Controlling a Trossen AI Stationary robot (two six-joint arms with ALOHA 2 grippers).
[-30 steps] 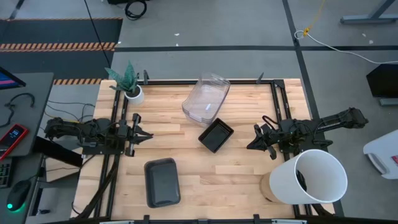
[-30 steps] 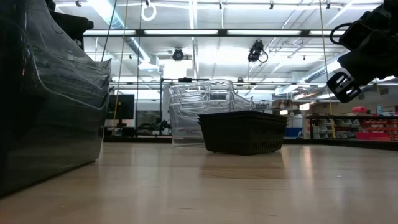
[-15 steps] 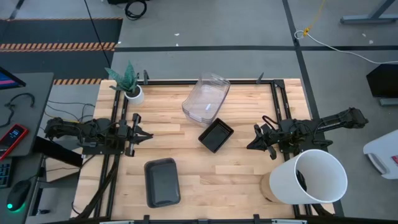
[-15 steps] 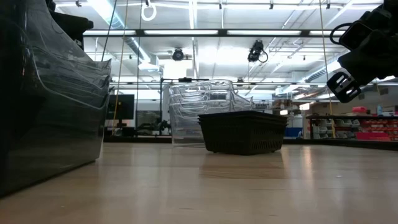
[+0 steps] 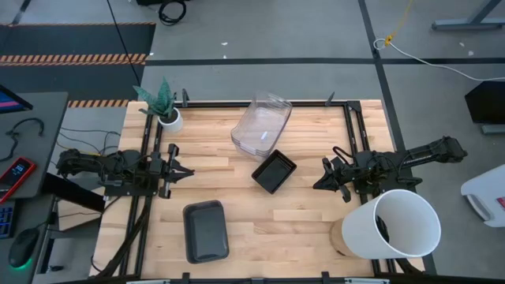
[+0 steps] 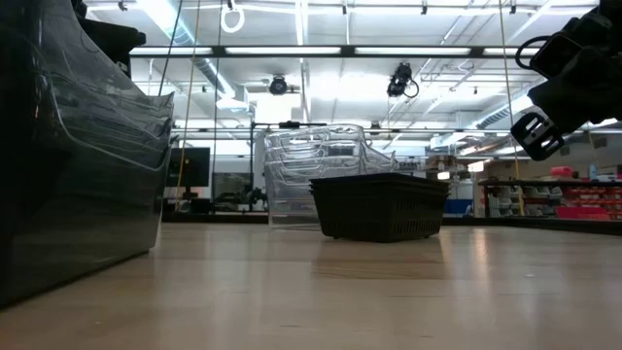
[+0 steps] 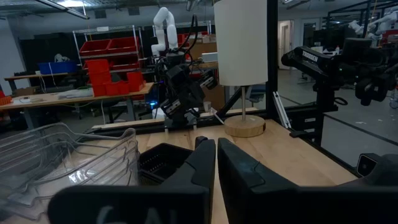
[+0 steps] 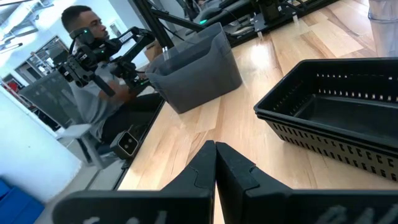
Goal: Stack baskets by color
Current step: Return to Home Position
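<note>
the three stacks sat apart on the light wooden table (image 5: pixel 316 229). the clear stack (image 5: pixel 260 126) lay at the far edge near the middle, with its long axis tilted so the far end leaned toward the right side. just beside it, on the near side, the black stack (image 5: pixel 274 171) sat turned on the diagonal with one corner toward the clear one. the smoky grey stack (image 5: pixel 205 230) lay well apart at the near left, its long axis running near to far, almost square with the table edge.

the left gripper (image 5: pixel 183 170) hung over the left side, pointing toward the middle, its fingers (image 7: pixel 202 155) pressed together on nothing. the right gripper (image 5: pixel 319 175) faced it from the right side, its fingers (image 8: pixel 202 162) likewise closed and empty.

a white lamp (image 5: pixel 402 225) stood on a round wooden base at the near right corner, and a small plant pot (image 5: pixel 168 118) stood at the far left corner. the floor (image 5: pixel 260 39) was grey concrete. a seated person (image 8: pixel 84 109) showed beyond the table's left side. red bins (image 7: pixel 115 62) filled shelves in the room, under strip lights (image 6: pixel 301 49).
</note>
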